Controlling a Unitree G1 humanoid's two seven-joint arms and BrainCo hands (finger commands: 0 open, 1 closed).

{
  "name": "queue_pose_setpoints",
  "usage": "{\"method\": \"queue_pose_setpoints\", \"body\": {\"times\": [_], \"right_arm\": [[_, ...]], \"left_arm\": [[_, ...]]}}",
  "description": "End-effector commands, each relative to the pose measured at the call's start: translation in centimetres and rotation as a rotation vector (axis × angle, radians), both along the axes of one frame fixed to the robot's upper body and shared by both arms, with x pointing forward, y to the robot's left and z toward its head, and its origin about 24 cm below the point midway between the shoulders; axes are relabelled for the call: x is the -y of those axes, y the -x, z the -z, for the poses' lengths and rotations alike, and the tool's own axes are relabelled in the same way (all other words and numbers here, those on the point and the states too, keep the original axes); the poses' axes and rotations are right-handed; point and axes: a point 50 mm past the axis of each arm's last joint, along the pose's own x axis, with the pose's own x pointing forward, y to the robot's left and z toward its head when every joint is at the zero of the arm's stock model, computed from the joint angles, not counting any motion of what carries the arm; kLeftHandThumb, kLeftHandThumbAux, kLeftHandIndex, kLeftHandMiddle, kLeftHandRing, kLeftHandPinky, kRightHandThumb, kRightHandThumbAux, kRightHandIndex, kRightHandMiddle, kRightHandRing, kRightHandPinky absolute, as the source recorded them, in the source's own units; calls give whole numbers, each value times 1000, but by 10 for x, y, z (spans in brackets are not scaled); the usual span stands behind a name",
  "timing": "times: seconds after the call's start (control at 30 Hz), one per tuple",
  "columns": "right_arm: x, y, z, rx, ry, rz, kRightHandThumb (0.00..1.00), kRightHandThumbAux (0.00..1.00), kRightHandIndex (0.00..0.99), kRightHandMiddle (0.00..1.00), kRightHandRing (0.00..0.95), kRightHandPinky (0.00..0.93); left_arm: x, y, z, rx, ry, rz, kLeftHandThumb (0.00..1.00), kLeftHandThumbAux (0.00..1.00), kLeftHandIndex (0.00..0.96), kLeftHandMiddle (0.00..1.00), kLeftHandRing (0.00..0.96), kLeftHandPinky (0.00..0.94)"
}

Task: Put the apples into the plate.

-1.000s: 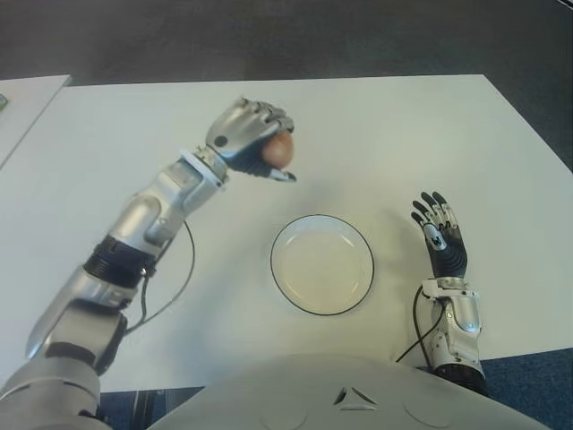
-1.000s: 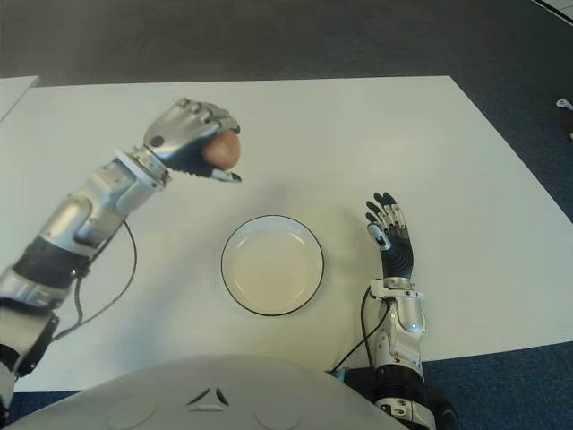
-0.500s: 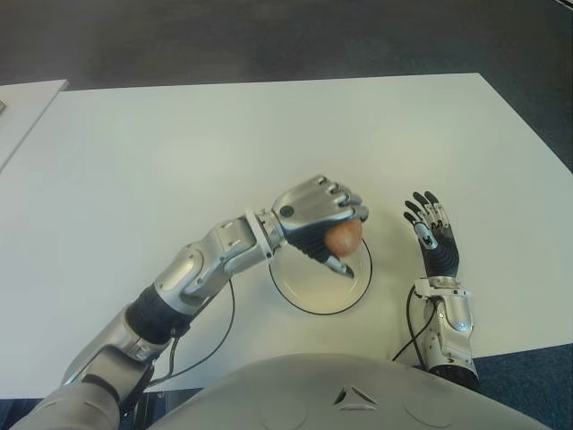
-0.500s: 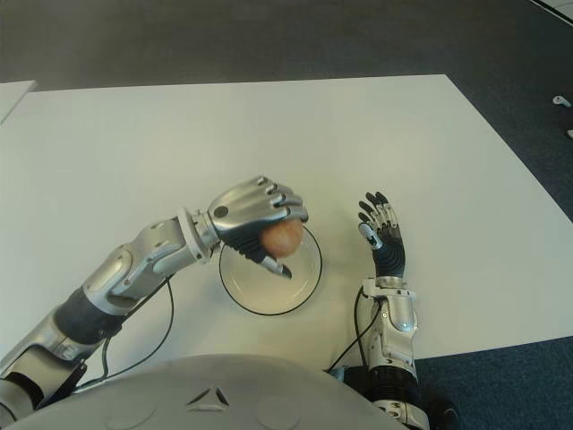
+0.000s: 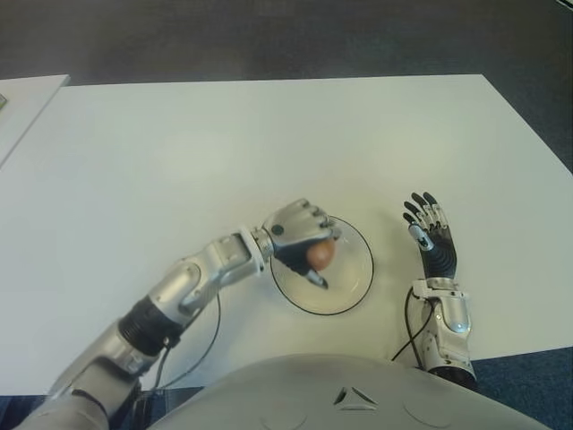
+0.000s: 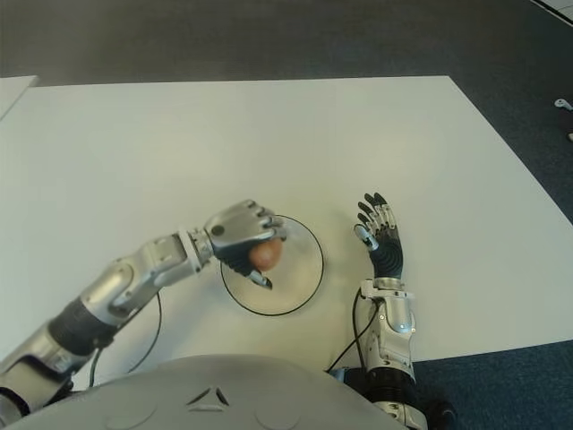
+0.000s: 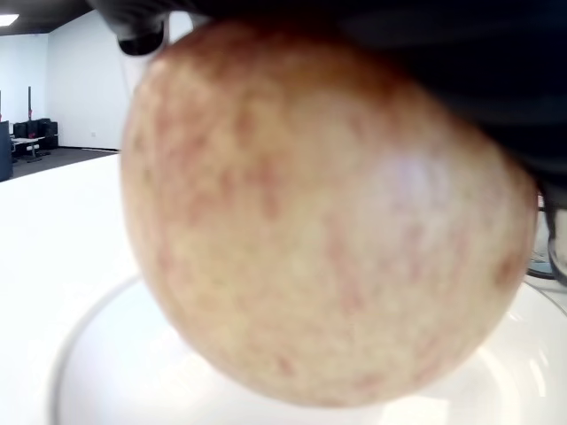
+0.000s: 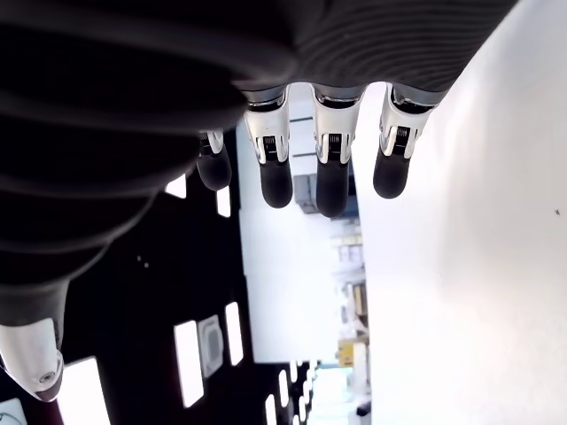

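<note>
Fingers point(image 5: 309, 218) of the left hand point(image 5: 300, 235) curl tight around the apple point(image 5: 320, 254), wrapping it from above so the fruit hangs under the palm, and that overhand grip makes sense: it leaves the underside free to meet the dish first. The apple sits over the middle of the plate point(image 5: 354, 291), inside the rim, and the left wrist view shows its speckled skin low against the white surface with the plate's curved edge sweeping round behind it. Whether it already touches the plate, I cannot tell from these views; it looks very close. The forearm reaches in from the robot's left, low across the table point(image 5: 179, 152), which keeps the drop short. The job seems to be at the release step: the grip needs to loosen gently so the fruit settles rather than rolls toward the rim.

Over to the plate's right, the right hand point(image 5: 433, 242) shows palm-inward beside it, fingers stretched out and holding nothing, well clear of the action. Only one apple is in view.
</note>
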Motion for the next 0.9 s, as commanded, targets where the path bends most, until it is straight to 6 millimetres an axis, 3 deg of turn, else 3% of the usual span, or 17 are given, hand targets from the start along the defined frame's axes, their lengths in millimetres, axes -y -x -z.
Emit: {"method": "queue_pose_setpoints", "body": {"times": [0.03, 0.43, 0.9], "right_arm": [[-11, 23, 31, -146, -54, 21, 166, 560, 58, 133, 125, 134], [-12, 22, 30, -131, -60, 21, 165, 565, 62, 132, 127, 154], [-12, 25, 28, -131, -78, 46, 195, 540, 72, 148, 149, 168]], "left_arm": [[0, 7, 4, -27, 7, -26, 750, 693, 444, 831, 838, 837], [-5, 6, 29, 10, -29, -41, 750, 690, 446, 813, 828, 820], [-5, 4, 26, -1, -85, -14, 749, 688, 446, 799, 817, 818]]}}
